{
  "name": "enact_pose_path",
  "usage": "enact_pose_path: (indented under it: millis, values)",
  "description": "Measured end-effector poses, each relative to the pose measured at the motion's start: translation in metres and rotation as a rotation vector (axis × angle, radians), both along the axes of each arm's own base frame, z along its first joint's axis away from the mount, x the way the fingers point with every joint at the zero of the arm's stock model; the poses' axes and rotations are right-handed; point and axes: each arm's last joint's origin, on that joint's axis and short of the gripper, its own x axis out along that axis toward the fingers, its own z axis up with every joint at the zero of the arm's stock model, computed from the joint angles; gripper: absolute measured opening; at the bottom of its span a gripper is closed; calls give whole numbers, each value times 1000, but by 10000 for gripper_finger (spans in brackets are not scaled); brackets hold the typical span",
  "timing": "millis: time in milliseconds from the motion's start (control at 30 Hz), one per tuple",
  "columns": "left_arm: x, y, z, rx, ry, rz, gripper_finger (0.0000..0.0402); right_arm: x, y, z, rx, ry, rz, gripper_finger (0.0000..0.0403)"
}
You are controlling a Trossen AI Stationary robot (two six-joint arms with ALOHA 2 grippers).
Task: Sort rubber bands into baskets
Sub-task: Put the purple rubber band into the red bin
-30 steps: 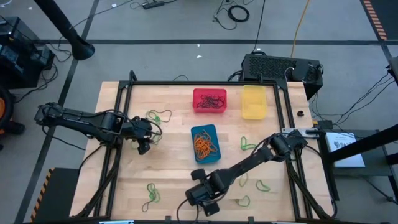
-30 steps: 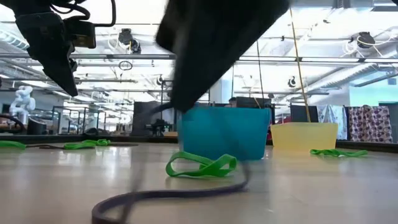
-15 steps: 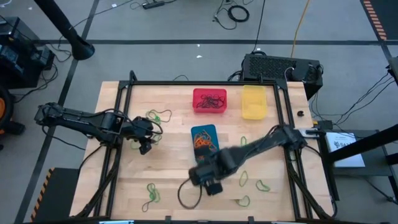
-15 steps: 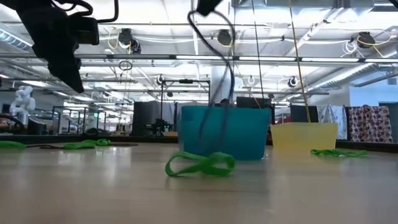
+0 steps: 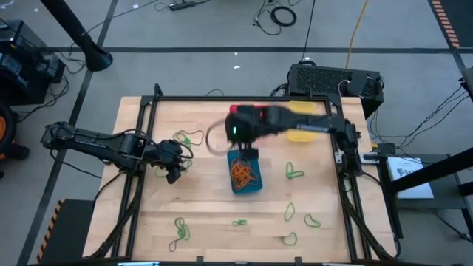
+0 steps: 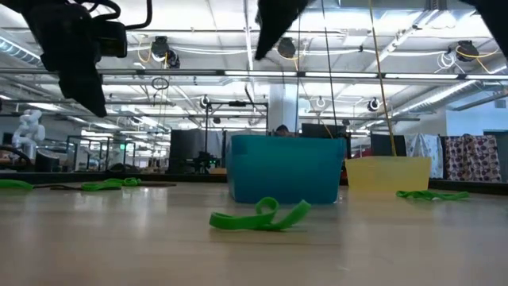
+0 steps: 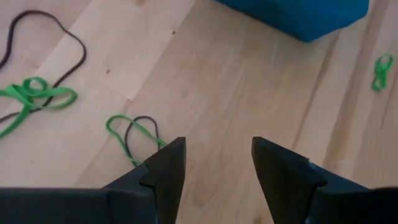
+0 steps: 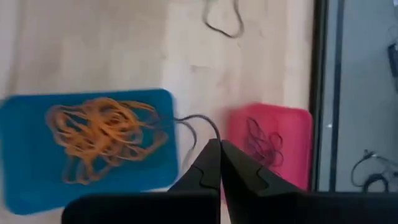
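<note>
A pale wooden tabletop (image 5: pixel 199 199) inside a black frame carries the work, with grey floor and cables around it. Nearest, along the 6 o'clock edge, loose green rubber bands (image 5: pixel 179 229) lie scattered; in the low view 1 green band (image 6: pixel 258 218) lies flat in front of the blue basket, its long axis running across the view.

At the centre stands the blue basket (image 5: pixel 244 172), long axis running 12 to 6 o'clock, holding a tangle of orange bands (image 5: pixel 243 174). At 9 o'clock the left claw (image 5: pixel 174 165) hovers with its fingers part open and nothing between them; just ahead of it a green loop and a dark loop (image 7: pixel 138 134) lie overlapping on the wood.

Farther, at 12 o'clock, sit the red basket (image 5: pixel 235 112), holding dark bands (image 8: pixel 261 144), and the yellow basket (image 5: pixel 301 131) beside it, both partly covered by the right arm. The right claw (image 5: pixel 238 131) is pressed together on a dark rubber band (image 5: pixel 216 139), which curves out from its tips toward 9 o'clock, above the gap between the blue and red baskets.

1 second ago the right claw was low at the 6 o'clock edge with that band trailing on the wood; it has since swung up over the 12 o'clock end of the blue basket. The left arm has stayed put.
</note>
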Motion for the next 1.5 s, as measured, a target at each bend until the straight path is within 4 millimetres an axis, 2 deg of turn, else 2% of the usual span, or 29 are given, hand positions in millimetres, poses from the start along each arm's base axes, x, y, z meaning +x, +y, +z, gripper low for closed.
enact_pose_path:
  millis: [133,333,500,633,833,1000,1167,1367,1500]
  values:
    - [0,0,0,-19,1,26,191,-5,-53,-3,53,20,-20,0]
    - [-1,0,-1,-47,11,60,191,-21,-117,-8,87,55,-7,0]
    - [0,2,0,-76,-3,142,191,-35,-158,-20,160,53,15,0]
    - [4,8,12,-76,-49,177,191,-43,-179,-46,196,85,46,0]
    - [6,29,49,5,-158,251,191,-50,-200,-92,204,101,43,0]
    - [2,46,69,60,-191,346,191,-52,-210,-116,203,55,-52,0]
    - [-2,56,73,61,-183,417,191,-52,-215,-120,165,34,-223,0]
    - [-7,66,84,46,-189,474,191,-51,-215,-120,162,23,-233,0]
    - [-13,75,84,127,-153,489,191,-51,-215,-120,191,7,-298,4]
